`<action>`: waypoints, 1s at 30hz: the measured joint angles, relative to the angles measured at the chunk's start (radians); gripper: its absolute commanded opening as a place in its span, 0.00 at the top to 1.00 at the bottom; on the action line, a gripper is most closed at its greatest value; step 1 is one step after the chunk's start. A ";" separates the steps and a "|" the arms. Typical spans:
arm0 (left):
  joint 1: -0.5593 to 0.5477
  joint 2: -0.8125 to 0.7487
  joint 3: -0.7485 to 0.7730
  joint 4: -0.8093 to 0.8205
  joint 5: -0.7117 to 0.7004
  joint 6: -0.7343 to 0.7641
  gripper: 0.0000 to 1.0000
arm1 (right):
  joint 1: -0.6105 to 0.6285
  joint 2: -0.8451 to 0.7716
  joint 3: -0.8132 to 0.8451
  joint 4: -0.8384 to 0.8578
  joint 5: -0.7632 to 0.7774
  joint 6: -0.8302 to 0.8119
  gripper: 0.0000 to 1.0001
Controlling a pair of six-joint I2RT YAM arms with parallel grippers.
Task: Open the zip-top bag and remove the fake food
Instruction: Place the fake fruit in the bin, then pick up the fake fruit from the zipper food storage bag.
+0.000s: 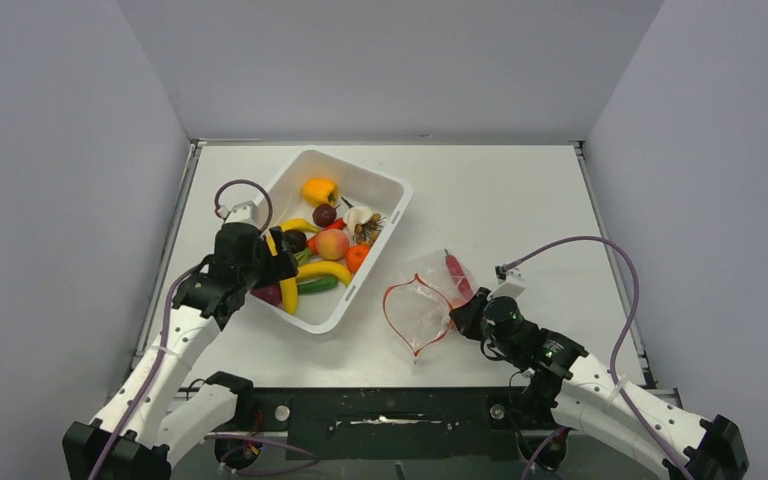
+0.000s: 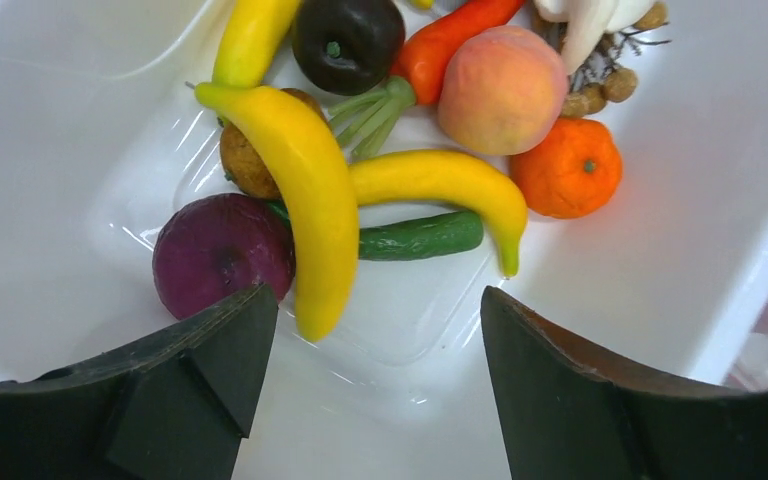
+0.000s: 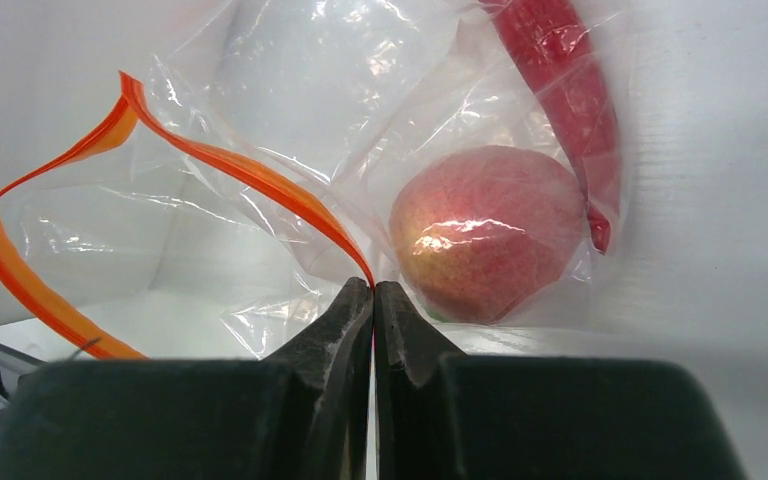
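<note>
The clear zip-top bag (image 1: 422, 305) lies right of centre with its red-orange zip strip (image 3: 250, 175) gaping open. Inside it I see a reddish peach-like fruit (image 3: 487, 232) and a red chili (image 3: 567, 95). My right gripper (image 1: 467, 312) is shut on the bag's zip strip at its right end; in the right wrist view (image 3: 372, 290) the jaws are pressed together on the strip. My left gripper (image 2: 375, 310) is open and empty above the near left corner of the white tub (image 1: 385, 215), just short of a yellow banana (image 2: 305, 190) and a purple onion (image 2: 218, 250).
The tub holds several toy foods: a peach (image 2: 502, 88), an orange (image 2: 568, 168), a dark plum (image 2: 348, 40), a cucumber (image 2: 422, 236), a second banana (image 2: 450, 180) and a yellow pepper (image 1: 320, 189). Grey walls flank the table.
</note>
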 measured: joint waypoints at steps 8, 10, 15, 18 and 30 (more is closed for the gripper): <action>-0.003 -0.091 0.044 0.064 0.220 -0.055 0.37 | 0.000 0.025 0.047 -0.004 -0.011 -0.006 0.98; -0.024 -0.097 0.043 0.134 0.306 -0.097 0.38 | 0.000 0.025 0.075 -0.007 -0.013 -0.009 0.98; -0.233 -0.082 0.041 0.296 0.377 -0.150 0.38 | 0.000 0.011 0.132 -0.007 -0.013 -0.017 0.98; -0.412 -0.032 0.044 0.362 0.366 -0.150 0.39 | -0.001 0.010 0.146 -0.012 -0.013 -0.021 0.98; -0.739 0.282 0.129 0.510 0.233 -0.137 0.49 | -0.001 -0.025 0.164 -0.045 -0.020 -0.023 0.98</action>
